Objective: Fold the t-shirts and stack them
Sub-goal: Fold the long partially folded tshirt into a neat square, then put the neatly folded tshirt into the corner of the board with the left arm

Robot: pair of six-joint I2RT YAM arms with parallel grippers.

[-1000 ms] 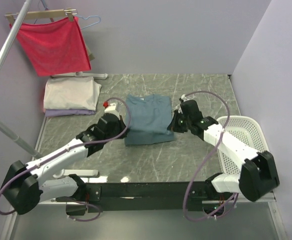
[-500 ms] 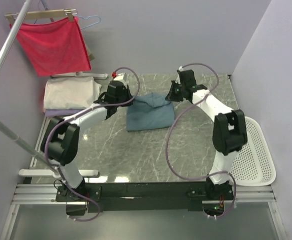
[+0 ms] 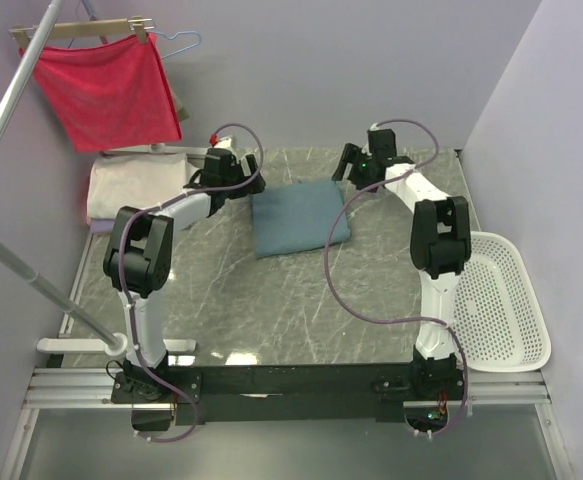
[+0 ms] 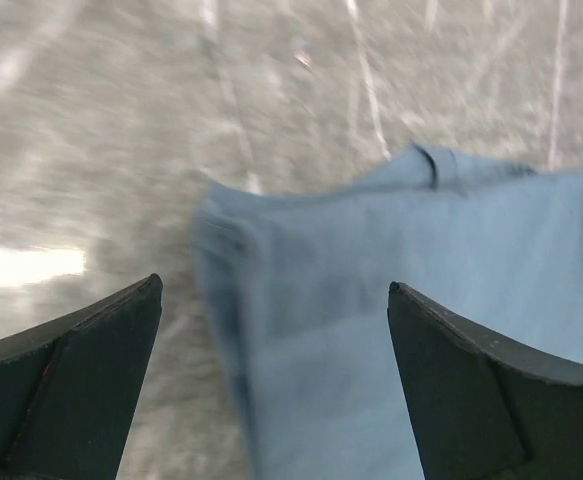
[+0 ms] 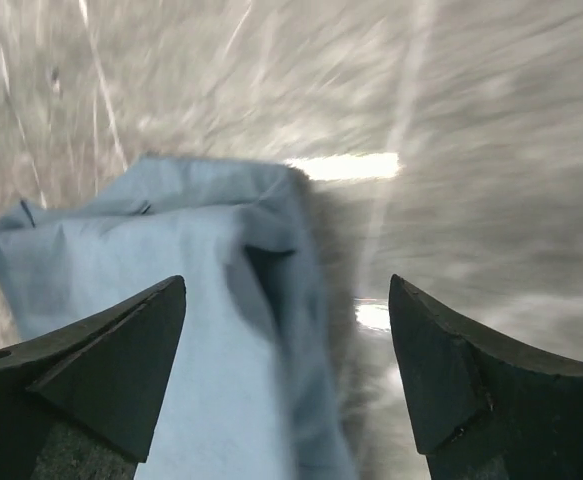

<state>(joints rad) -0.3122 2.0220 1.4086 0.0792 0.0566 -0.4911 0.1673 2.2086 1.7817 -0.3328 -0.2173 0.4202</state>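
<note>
Landmark for all places: the blue shirt (image 3: 299,215), lying as a folded rectangle, slightly skewed, mid-table (image 3: 271,310). Far left of it and behind, a red cloth (image 3: 106,90) hangs; not part of the job. Left of it, clearly apart, sits the stack of folded shirts (image 3: 136,185), cream on top with a lavender edge showing beneath. Left gripper (image 3: 243,178) is at its far-left corner, jaws spread wide and holding nothing; in the wrist view that corner lies below and between the fingers, with the collar peeking out at the far edge. Right gripper (image 3: 356,165) is at its far-right corner, jaws likewise wide apart and empty, the corner below them lumpy with a small tuck. Both wrist views are blurred, so I cannot tell whether a finger touches the cloth. Right of it, well apart, is a white basket (image 3: 501,300). Risks, as I judge them: a fingertip catching the bunched far edge would drag the top layer back and open the fold. The uneven corners could make the bundle sit crooked on the stack. A later pinch taking only the top layer would let the shirt unfold during the carry leftward.
</note>
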